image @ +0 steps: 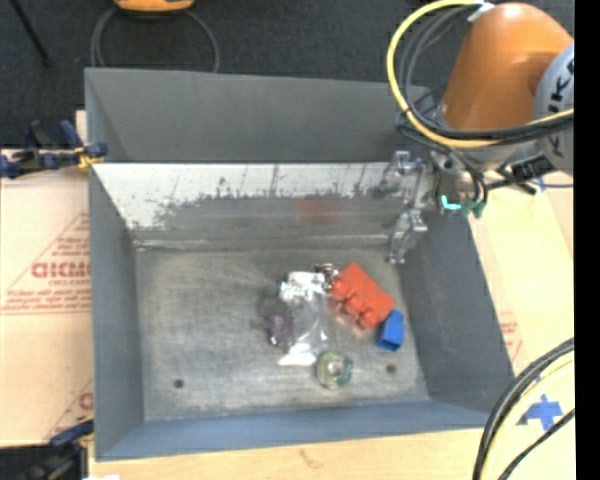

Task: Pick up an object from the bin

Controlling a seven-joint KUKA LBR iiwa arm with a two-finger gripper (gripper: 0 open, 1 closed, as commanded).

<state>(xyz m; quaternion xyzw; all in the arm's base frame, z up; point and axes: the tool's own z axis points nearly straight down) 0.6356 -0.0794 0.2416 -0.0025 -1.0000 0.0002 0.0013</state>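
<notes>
Looks like the approach step to me. The metal gripper (pixel 408 230) hangs by the back-right corner of the grey metal bin (pixel 180 388). Can't tell how open it is, and I see nothing in it. The orange-red blocky plastic toy (pixel 358 293) sits nearest, mid-floor, so the next move probably needs a shift over and down.

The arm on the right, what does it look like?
A rounded orange cover caps the wrist, ringed by looping yellow and black cables. Beside it sits a white part with black lettering. Below is a slim silvery metal claw with a small teal spot.
</notes>
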